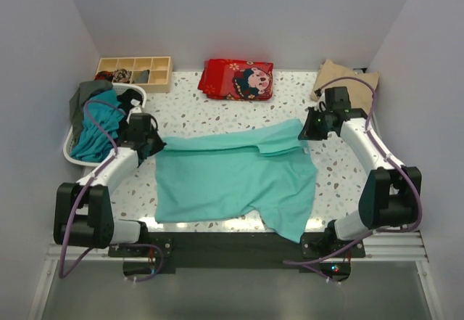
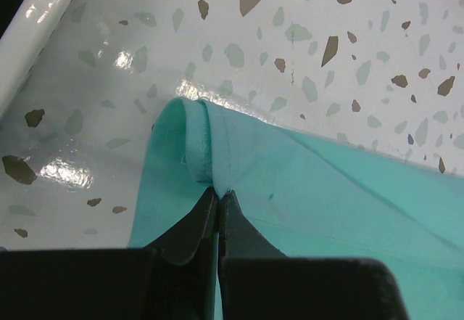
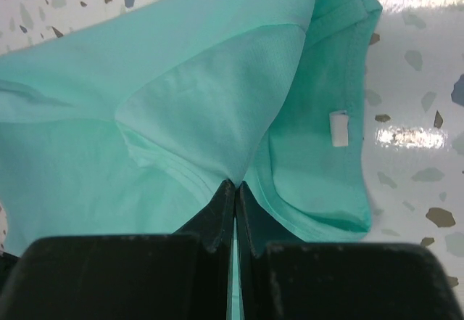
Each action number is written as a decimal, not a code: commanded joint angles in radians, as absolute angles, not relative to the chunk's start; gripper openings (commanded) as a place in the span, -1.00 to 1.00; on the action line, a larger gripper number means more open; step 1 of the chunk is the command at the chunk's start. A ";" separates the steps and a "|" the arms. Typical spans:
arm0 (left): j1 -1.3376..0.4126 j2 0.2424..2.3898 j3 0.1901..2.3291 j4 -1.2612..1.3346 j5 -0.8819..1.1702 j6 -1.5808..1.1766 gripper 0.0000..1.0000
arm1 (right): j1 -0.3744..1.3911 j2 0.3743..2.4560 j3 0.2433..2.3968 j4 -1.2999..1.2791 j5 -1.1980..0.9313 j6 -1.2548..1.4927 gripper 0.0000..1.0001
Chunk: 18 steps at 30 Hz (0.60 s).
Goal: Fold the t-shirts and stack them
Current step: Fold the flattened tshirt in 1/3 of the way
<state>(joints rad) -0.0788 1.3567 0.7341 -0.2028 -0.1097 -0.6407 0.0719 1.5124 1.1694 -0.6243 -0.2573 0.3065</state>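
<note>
Turquoise-mint t-shirt (image 1: 232, 182): lies spread across the middle of the desk (image 1: 217, 106). Its far edge is drawn into a nearly straight line between the two arms, and its near right corner hangs over the desk's near edge.
Fabric state: one layer is doubled over along the far edge toward the right. The cloth is wrinkled and not yet a tidy rectangle.
Neck label (image 3: 338, 128): a small white tab inside the collar, just beside the right grip. This marks the right end as the neck and shoulder end.
Left pincer (image 2: 217, 197): clamped tight on a hemmed edge at the shirt's far left corner, with the cloth bunched at the tips.
Right pincer (image 3: 235, 186): clamped tight on seamed fabric next to the collar.
Reason for hold: two pinches at opposite ends of one edge keep that edge taut. It can then probably be carried over as a single straight fold.
Step in hand: judged to be an early fold of this shirt. No stack is visible.
White basket (image 1: 69, 153): at the desk's left edge, holding a darker teal t-shirt (image 1: 98, 128), a grey-green t-shirt (image 1: 83, 95) and a black garment (image 1: 129, 96), presumably waiting their turn.
Beige t-shirt (image 1: 341, 73): in the far right corner, behind the right arm.
Bystanders: a red printed pouch (image 1: 237, 79) and a wooden divided tray (image 1: 134, 70) sit at the far edge, well apart from the work.
Risk: the overhanging corner may drag on the desk edge and skew the fold.
</note>
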 commanded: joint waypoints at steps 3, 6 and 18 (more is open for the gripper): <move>-0.075 1.279 0.700 -0.256 -0.104 -0.655 -1.00 | 0.072 1.482 1.092 -0.684 -0.195 0.264 -1.00; -0.075 1.287 0.683 -0.265 -0.103 -0.657 -1.00 | 0.072 1.494 1.065 -0.673 -0.169 0.268 -1.00; -0.077 1.293 0.658 -0.304 -0.124 -0.644 0.36 | 0.074 1.456 1.124 -0.653 -0.055 0.273 -0.03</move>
